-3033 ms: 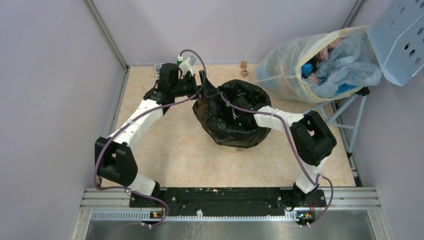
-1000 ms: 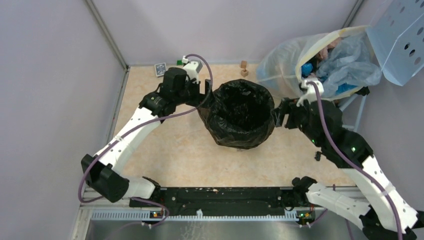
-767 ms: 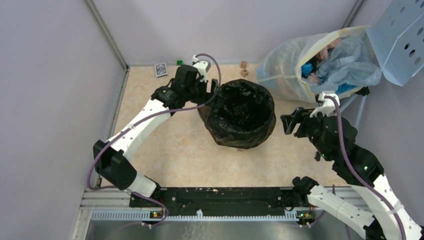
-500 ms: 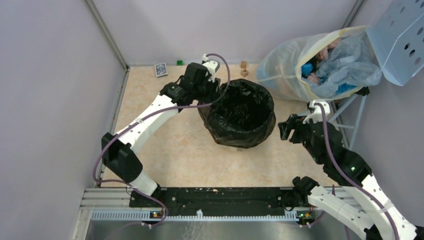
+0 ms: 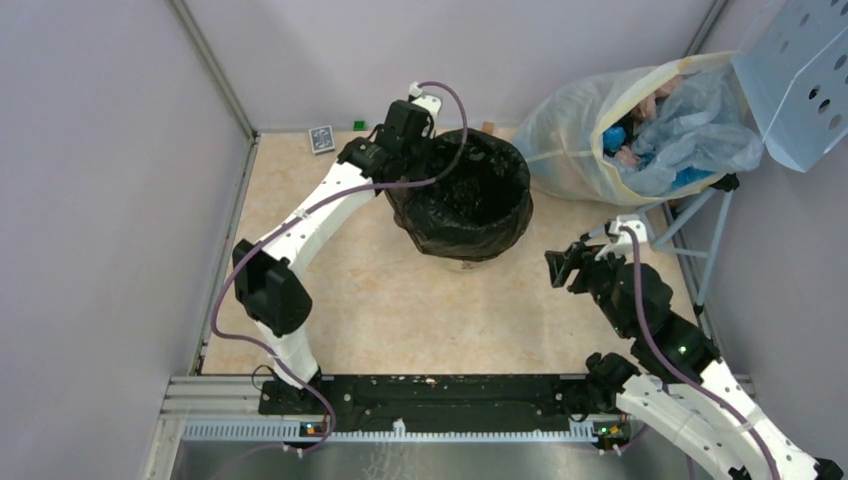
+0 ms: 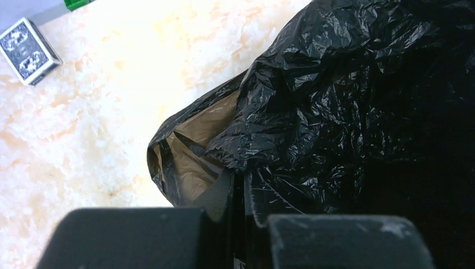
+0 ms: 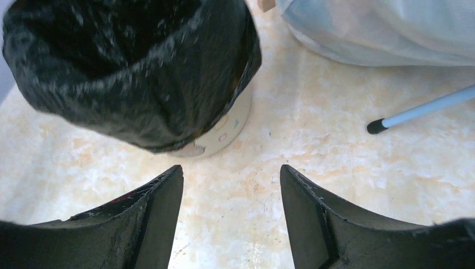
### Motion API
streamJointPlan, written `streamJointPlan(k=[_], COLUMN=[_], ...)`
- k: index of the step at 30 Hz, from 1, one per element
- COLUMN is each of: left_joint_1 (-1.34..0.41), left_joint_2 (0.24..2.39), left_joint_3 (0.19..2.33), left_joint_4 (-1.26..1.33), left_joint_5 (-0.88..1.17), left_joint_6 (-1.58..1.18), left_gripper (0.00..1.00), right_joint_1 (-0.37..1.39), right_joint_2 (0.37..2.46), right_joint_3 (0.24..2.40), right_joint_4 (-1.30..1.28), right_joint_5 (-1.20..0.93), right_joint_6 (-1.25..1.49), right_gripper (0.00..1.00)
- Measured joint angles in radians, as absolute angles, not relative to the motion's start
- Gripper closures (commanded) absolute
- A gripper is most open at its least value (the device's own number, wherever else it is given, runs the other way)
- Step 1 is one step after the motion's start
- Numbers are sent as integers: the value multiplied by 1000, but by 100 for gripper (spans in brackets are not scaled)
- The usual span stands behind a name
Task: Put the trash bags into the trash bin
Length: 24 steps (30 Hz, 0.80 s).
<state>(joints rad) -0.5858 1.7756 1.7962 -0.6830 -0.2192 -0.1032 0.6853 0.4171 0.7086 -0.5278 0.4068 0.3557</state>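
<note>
The trash bin (image 5: 466, 261) stands mid-table, its cream body (image 7: 224, 131) showing only under a glossy black trash bag (image 5: 470, 200) draped over its rim and lining its inside. My left gripper (image 5: 420, 150) sits at the bin's back-left rim. In the left wrist view it (image 6: 241, 185) is shut on a fold of the trash bag (image 6: 336, 101), with a tan surface (image 6: 190, 151) showing beside the fold. My right gripper (image 5: 560, 268) hovers right of and nearer than the bin. It (image 7: 231, 174) is open over bare table, and the bag (image 7: 129, 67) lies ahead of it.
A large translucent sack (image 5: 640, 125) of clutter leans at the back right under a perforated blue panel (image 5: 800, 70), on a stand with a blue leg (image 7: 420, 109). A card deck (image 5: 321, 138) and a green block (image 5: 359, 125) lie by the back wall.
My left gripper moved toward the back and closed on the bag film; the bin shifted slightly back and left. My right gripper drew away from the bin to the right, opening.
</note>
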Motion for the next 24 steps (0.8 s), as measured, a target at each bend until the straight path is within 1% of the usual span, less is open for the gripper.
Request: streamJointPlan(k=[2,5,7,8,11,13,14,16,18,20,22,24], left_joint_1=[-579,-569,-565,-563,-561,-559,-556,-538,-478,-349,-219,-155], left_joint_2=[1805,1832,1834,1833,1806,1746,1713,1591,1470,1334,1231,1160], left_joint_3=[1831,1859,1860,1860,1835,1771,1739,1600,1457,1275,1110,960], left_joint_4=[-683,-678,-676,-674,-654,-630,-619,-566,-509,-426,-360,-288], left_joint_5=[-221,-206,-189,-179,-151,-143,-143,-142,-112,-65,-51,-73], left_joint_6=[-104,-108,-120,-123,-137,-162,-174,-229,-282,-356,-421,-464], left_gripper=[76,48,37,31,14,4,1,1,1,1,1,1], right_joint_1=[685,685,685,685,685,684,678,627,513,365,252,184], right_joint_2=[417,417,416,419,448,480,488,500,501,510,545,607], right_joint_3=[647,542,478,455,418,405,398,376,345,306,287,283], right_joint_4=[-475,-396,-349,-328,-266,-216,-200,-162,-115,-60,-17,29], right_joint_5=[385,348,332,329,334,357,366,353,307,236,180,154], right_joint_6=[332,307,297,295,289,290,292,301,322,348,364,369], right_gripper=[36,35,34,32,20,19,19,19,18,16,8,3])
